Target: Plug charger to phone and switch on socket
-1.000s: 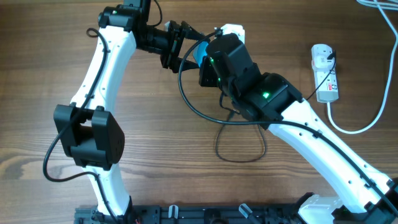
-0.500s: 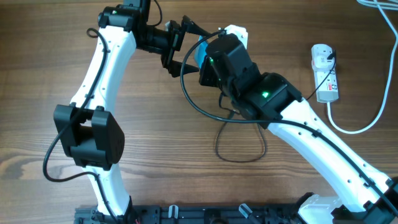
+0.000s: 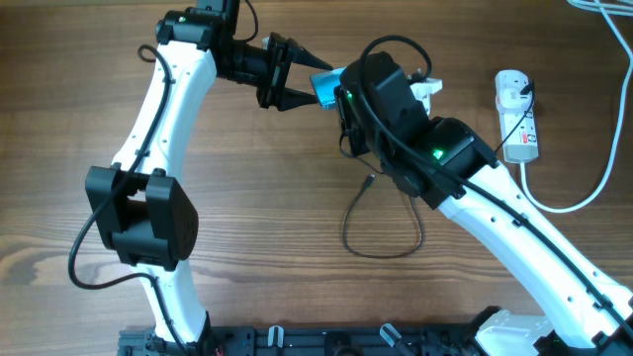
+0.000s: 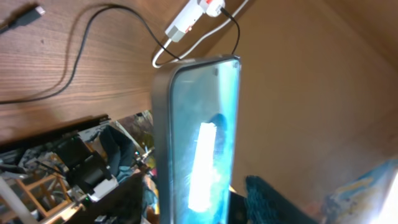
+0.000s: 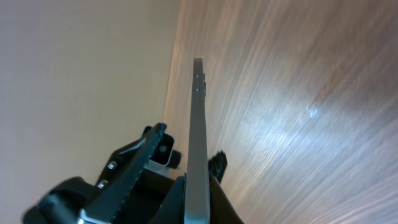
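Observation:
The phone [image 3: 324,86] with its cyan screen is held off the table on edge. My right gripper [image 3: 341,97] is shut on its lower end; the right wrist view shows the phone edge-on [image 5: 198,112] clamped between the jaws [image 5: 196,196]. My left gripper [image 3: 313,87] is open, its fingers straddling the phone [image 4: 200,112] with gaps on both sides [image 4: 199,208]. The charger cable [image 3: 382,235] lies looped on the table, its connector tip [image 3: 368,180] free. Its plug end sits in the white socket [image 3: 518,119].
The socket's thick white lead [image 3: 574,203] curves along the right edge of the table. In the left wrist view the socket [image 4: 189,18] and the black cable [image 4: 93,37] lie beyond the phone. A finger of the left gripper [image 5: 127,165] shows beside the phone.
My right wrist has turned and shifted right while holding the phone. The black cable has not moved and its tip still lies on the table. The left arm has hardly moved.

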Tool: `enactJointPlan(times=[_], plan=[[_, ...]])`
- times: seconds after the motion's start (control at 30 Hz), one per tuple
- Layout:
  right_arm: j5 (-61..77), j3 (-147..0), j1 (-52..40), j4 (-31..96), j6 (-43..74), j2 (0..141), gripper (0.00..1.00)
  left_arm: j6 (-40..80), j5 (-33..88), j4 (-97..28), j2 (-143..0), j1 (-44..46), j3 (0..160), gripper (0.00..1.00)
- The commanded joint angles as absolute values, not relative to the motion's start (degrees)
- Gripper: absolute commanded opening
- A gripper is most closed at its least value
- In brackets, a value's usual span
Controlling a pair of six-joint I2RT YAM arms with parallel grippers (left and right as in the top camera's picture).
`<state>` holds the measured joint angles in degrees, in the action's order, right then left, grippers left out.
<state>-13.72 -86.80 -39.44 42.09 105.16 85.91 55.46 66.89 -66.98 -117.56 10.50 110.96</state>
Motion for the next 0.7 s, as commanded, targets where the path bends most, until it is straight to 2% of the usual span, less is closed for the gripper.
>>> enactJointPlan(times=[0.0,0.1,0.3,0.53,0.67], plan=[[-11.7,-87.7,-39.4,42.2,115.0,84.4,0.04,56.5,72.5,-67.0,-117.9,10.8,111.4,0.53],[-10.7,-87.7,-39.4,43.1,118.7,84.4,0.04,56.5,72.8,-67.0,-117.9,10.8,111.4,0.53],[-10.5,-87.7,-39.4,41.3,118.7,84.4,0.04,56.5,72.8,-67.0,-117.9,10.8,111.4,0.40],[-9.5,-87.7,-39.4,40.0,118.7,84.7,0.04,56.5,72.8,-67.0,-117.9,11.5,111.4,0.29],[-9.5,-87.7,-39.4,40.2,118.7,84.7,0.04,56.5,72.8,-67.0,-117.9,11.5,111.4,0.28]])
